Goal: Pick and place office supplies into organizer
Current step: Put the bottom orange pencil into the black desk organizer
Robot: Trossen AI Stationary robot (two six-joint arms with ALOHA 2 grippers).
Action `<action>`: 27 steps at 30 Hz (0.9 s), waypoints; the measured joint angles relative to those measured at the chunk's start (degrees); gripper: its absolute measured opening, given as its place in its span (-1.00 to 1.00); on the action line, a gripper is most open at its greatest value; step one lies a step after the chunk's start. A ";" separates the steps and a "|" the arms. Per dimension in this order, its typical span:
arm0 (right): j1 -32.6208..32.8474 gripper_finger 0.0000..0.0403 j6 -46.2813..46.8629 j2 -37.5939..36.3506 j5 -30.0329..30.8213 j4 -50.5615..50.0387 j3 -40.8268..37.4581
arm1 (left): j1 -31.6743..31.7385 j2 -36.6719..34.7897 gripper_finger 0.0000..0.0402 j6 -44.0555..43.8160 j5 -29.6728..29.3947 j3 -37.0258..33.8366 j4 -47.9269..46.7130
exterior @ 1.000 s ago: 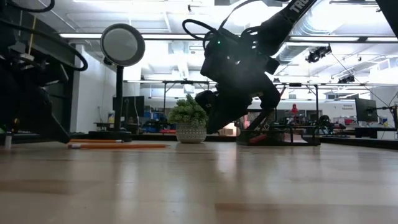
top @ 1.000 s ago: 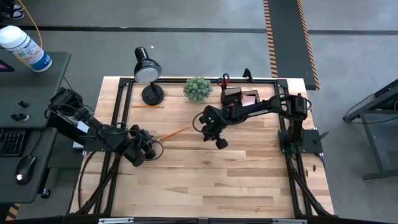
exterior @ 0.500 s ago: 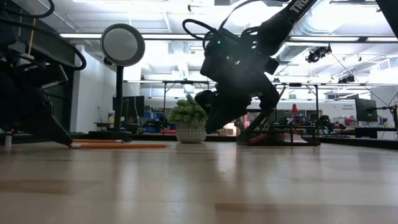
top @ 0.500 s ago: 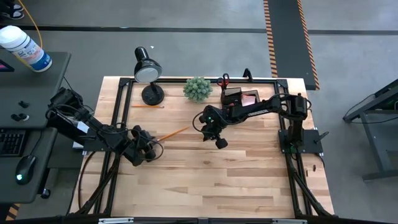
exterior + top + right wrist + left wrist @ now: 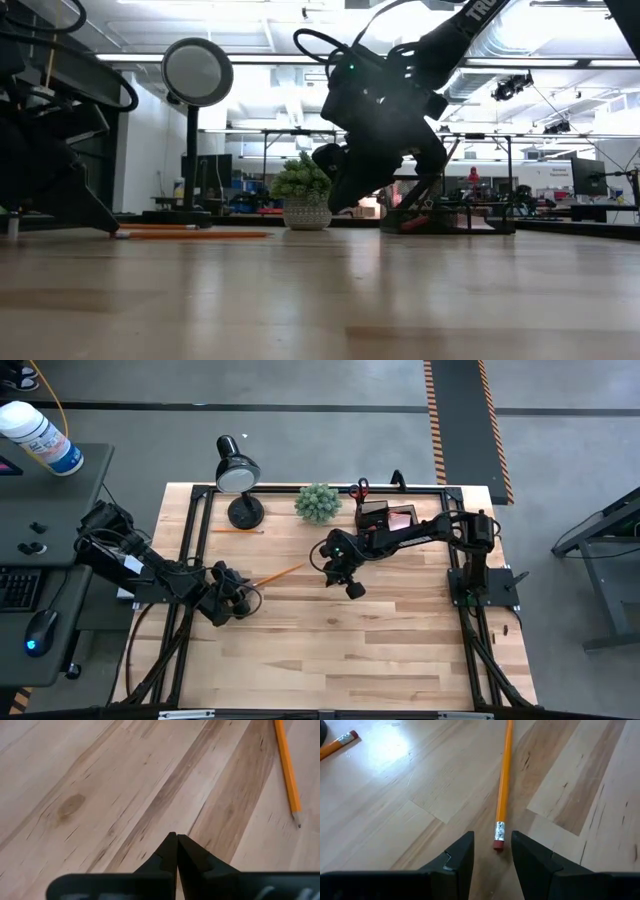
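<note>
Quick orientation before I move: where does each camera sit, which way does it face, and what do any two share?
High: overhead, straight down; both arms, organizer.
Low: table-top height, level; right arm, lamp.
Left wrist: down past open left gripper at pencil.
Right wrist: down past shut right gripper at table.
Shared: both wrist views show that pencil.

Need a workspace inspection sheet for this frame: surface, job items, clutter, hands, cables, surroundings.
Surface: wooden table, front half bare.
Job's things: pencil lying mid-table; second pencil near lamp; organizer at back with red scissors.
Clutter: desk lamp, plant ball.
Hands: left hand open, straddling the pencil's eraser end; right hand shut, empty, above table.
Cables: looped on left arm.
Surroundings: bottle, keyboard, mouse.
</note>
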 joint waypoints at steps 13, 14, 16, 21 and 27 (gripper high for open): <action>0.00 -1.00 0.01 0.00 -0.02 0.04 0.01 | 0.04 3.11 -0.41 -0.33 -0.31 0.00 0.61; -0.02 -1.00 0.00 0.00 0.00 0.02 0.01 | 0.04 3.30 -0.41 -0.30 -0.43 0.00 0.89; -0.02 -1.00 0.02 0.00 -0.02 0.04 0.01 | 0.06 3.62 -0.41 -0.07 -0.43 0.00 1.71; -0.01 -1.00 0.02 0.00 -0.02 0.06 0.01 | 0.05 3.63 -0.41 0.00 -0.53 0.00 2.15; -0.02 -1.00 0.02 0.00 0.00 0.06 0.01 | 0.07 3.63 -0.41 0.02 -0.48 0.00 2.31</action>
